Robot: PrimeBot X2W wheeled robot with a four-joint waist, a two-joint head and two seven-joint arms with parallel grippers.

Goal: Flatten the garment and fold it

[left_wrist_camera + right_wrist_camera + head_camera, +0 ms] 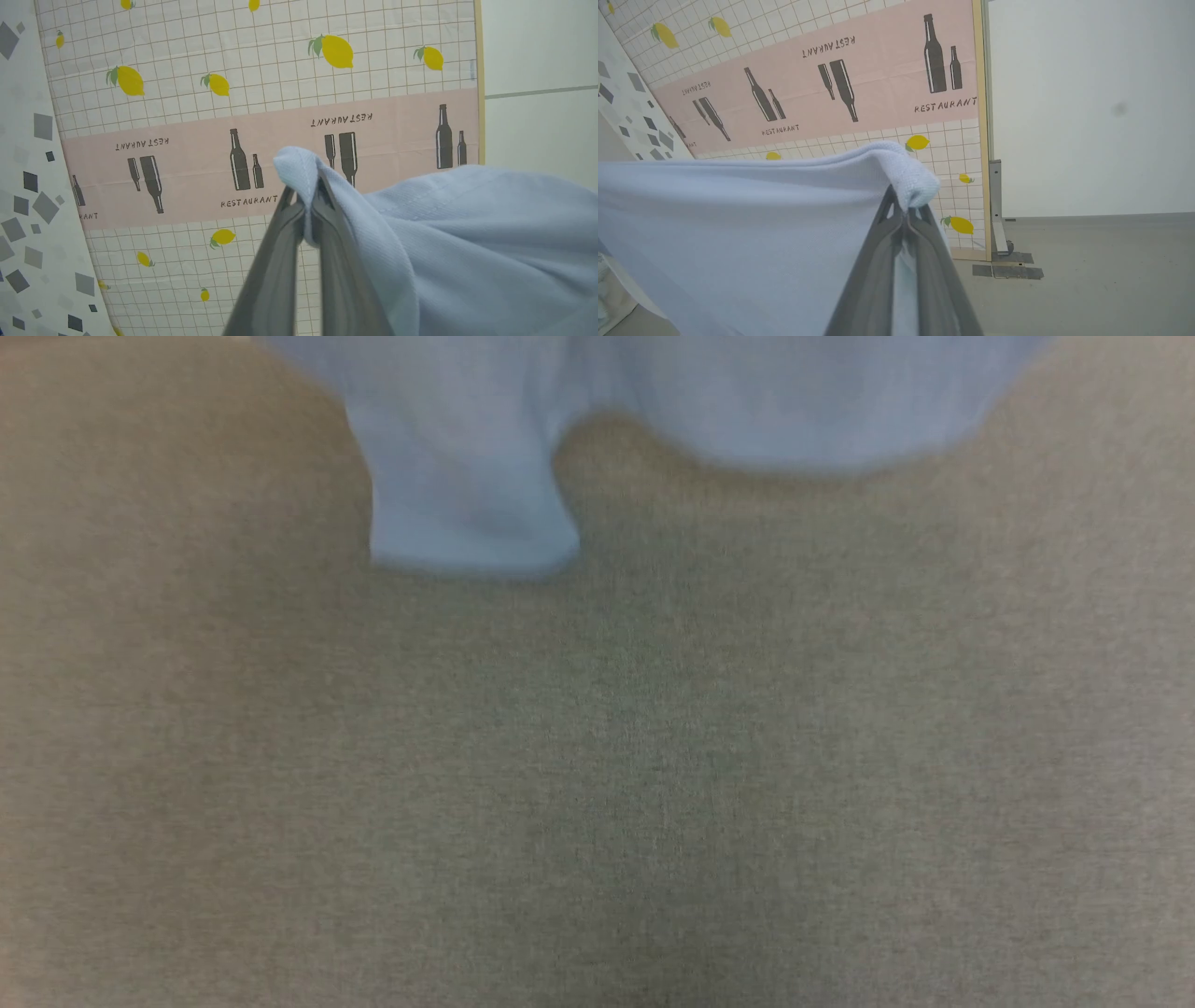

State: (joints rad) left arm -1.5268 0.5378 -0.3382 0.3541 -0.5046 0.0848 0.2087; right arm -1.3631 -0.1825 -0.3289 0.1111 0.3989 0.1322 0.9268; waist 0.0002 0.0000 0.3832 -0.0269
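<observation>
Status: left gripper [306, 210] and right gripper [906, 212] each clamp the garment [467, 476] edge | you hold it raised | flattening, folding pending.

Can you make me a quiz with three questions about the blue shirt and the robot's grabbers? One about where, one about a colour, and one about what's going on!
1. Where does the shirt show in the head view?
A) along the top edge
B) in a bottom corner
C) right in the middle

2. What colour is the fruit printed on the screen behind?
A) red
B) yellow
C) purple

3. What is the left gripper doing?
A) standing wide open
B) shut on the shirt
C) holding a spoon

Answers:
1 A: the blue cloth lies along the top, with the tan surface below it.
2 B: the lemons on the checked part are yellow.
3 B: its two fingers pinch a fold of the shirt, and the right gripper does the same.
</observation>
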